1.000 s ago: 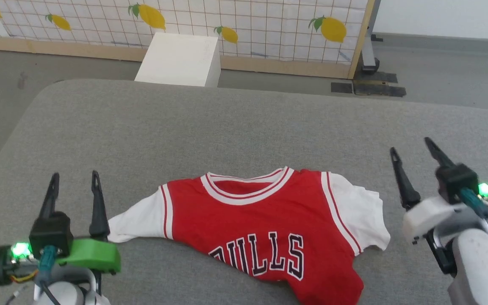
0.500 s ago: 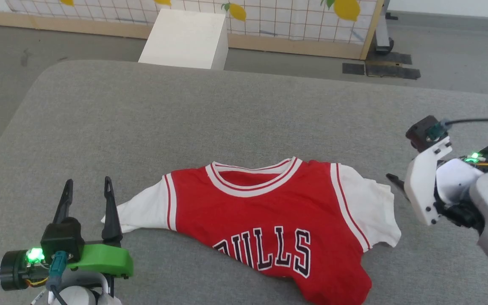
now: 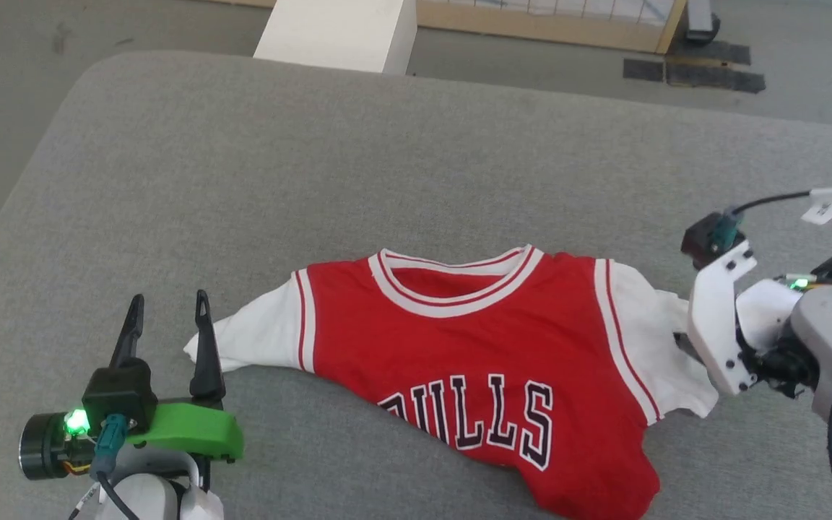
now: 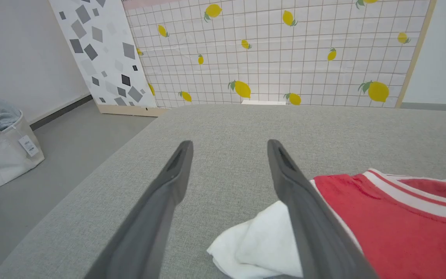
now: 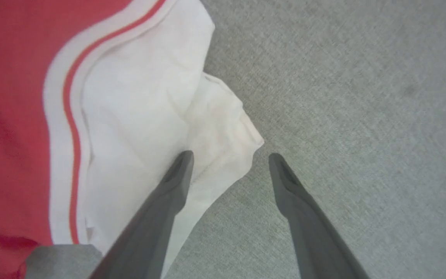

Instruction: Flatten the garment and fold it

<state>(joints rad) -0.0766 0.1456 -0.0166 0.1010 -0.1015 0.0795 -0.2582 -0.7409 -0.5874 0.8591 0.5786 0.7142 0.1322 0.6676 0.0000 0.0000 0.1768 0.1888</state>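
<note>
A red shirt (image 3: 474, 361) with white sleeves is seen lying front up on the grey fabric tabletop (image 3: 315, 166), its striped collar turned away from the robot and the black lettering across the chest partly swallowed by a slanting crease on the lower left. The lower edge is rumpled and runs out at the bottom of the head view. The left end effector (image 3: 168, 300) is held spread just beside the tip of the left sleeve (image 3: 257, 339). In the left wrist view its inner finger (image 4: 304, 209) is seen crossing in front of that sleeve's edge, with the sleeve's tip and bare grey fabric between the two fingers. The right end effector (image 5: 230, 154) is also spread, pointed down at the right sleeve (image 5: 141, 116). One finger (image 5: 168, 193) is placed over the white cloth and the other over the bare tabletop, the sleeve's outer corner lying between them. Whether either finger touches the cloth cannot be told. A white box (image 3: 336, 29) stands on the floor beyond the tabletop.
</note>
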